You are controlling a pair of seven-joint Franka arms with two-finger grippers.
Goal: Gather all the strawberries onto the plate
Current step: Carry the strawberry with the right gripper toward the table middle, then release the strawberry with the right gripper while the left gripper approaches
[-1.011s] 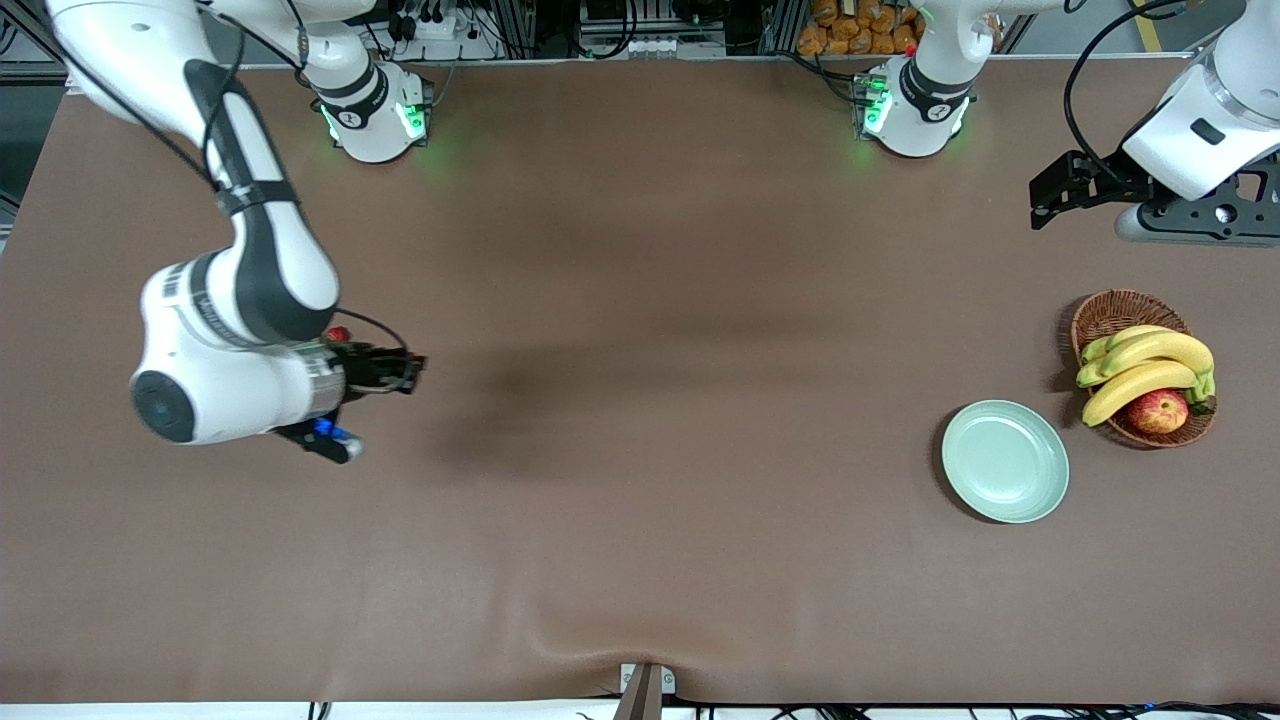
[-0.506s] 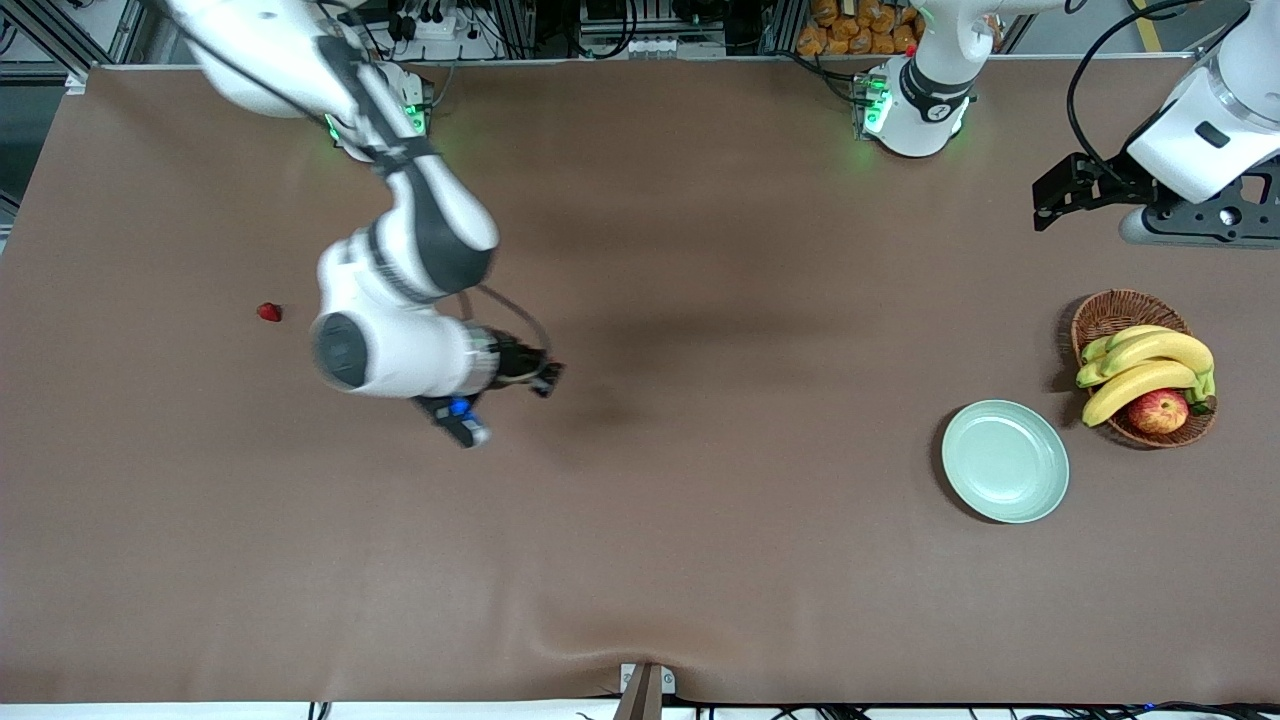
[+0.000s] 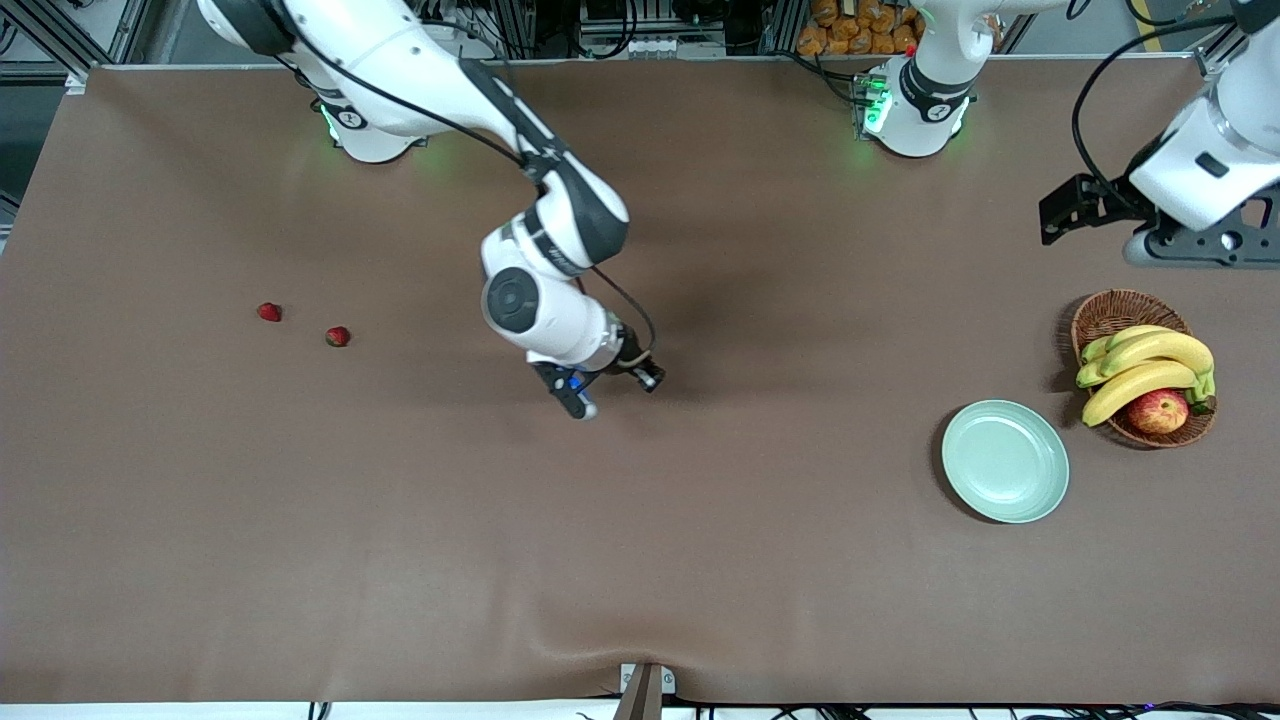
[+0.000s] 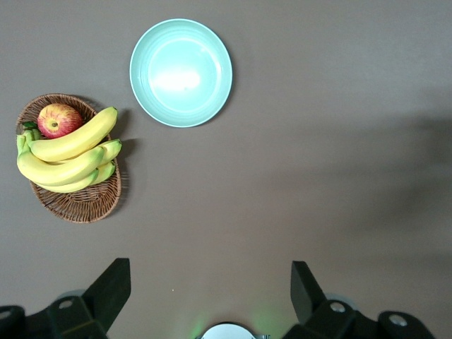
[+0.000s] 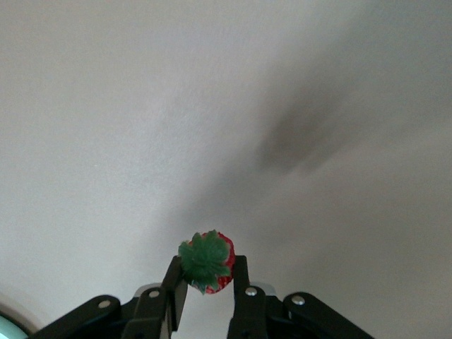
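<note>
Fingers of the right gripper are closed on one strawberry, leafy top facing the wrist camera, held in the air over the middle of the worktop. The plate lies toward the left arm's end of the worktop, so the carry runs that way. Two more strawberries lie near the right arm's end. The left gripper waits open, raised over the worktop beside the basket, and is the nearer to the plate.
</note>
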